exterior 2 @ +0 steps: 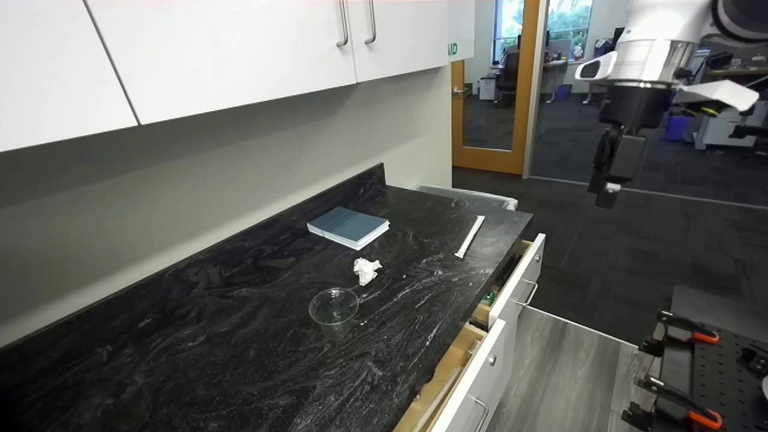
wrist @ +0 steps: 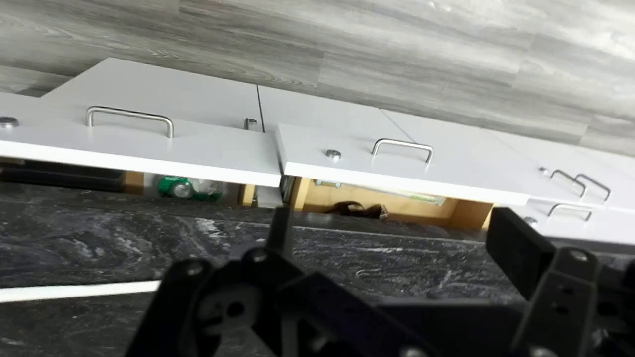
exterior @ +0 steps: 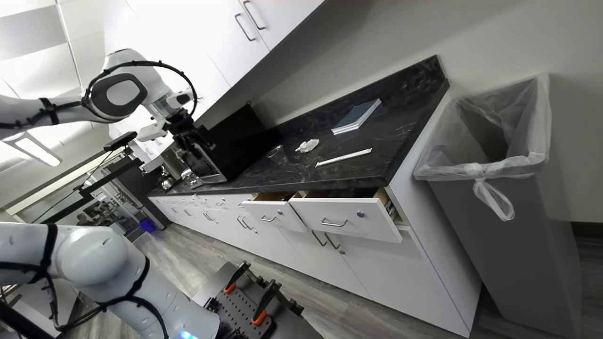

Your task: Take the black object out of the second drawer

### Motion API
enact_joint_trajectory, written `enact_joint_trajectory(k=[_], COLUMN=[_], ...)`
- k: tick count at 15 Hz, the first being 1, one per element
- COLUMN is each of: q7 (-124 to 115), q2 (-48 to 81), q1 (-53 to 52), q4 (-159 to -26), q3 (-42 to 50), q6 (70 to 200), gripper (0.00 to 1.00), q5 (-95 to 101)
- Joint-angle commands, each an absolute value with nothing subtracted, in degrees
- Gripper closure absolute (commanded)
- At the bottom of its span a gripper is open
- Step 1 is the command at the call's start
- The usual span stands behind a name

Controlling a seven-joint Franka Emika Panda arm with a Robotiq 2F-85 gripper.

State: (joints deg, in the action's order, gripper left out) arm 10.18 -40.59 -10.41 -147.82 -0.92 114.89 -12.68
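Note:
The second drawer, with a white flat front and tan wooden interior, stands partly pulled out in the wrist view [wrist: 426, 213] and in both exterior views [exterior: 273, 215] [exterior 2: 474, 384]. Inside it, in the wrist view, lies a dark, curled object [wrist: 358, 209], black to dark brown; the countertop edge hides part of it. My gripper is open and empty in the wrist view [wrist: 392, 223], fingers wide apart. In both exterior views the gripper [exterior: 200, 147] [exterior 2: 606, 189] hangs in the air, above counter height and apart from the drawer.
The wider drawer [exterior: 348, 219] beside it is also partly open, with a green item [wrist: 178, 187] inside. The black countertop [exterior 2: 240, 336] overhangs both drawers. It bears a clear cup [exterior 2: 334, 309], crumpled paper [exterior 2: 366, 270], a blue book [exterior 2: 349, 225] and a white stick [exterior 2: 470, 237]. A bin [exterior: 509, 212] stands at the counter's end.

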Motion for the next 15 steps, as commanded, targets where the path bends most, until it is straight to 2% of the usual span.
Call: enact_joint_trajectory(k=[1,6,8,15], q7=[8.63,10.51,9.34,6.68], q2=[-35.84,-26.08,-28.76,-23.51], q1=[-15.57,-22.70,-23.33,-23.14], q4=[-147.28,-146.02,-147.56,-146.07], q3=[-9.16,-18.66,-18.04,-20.98], q6=[115.40,117.56,116.61,119.79], gripper=[0.00,0.00,0.00,0.00], q5=[-12.38,-10.53,-10.98,-6.25])
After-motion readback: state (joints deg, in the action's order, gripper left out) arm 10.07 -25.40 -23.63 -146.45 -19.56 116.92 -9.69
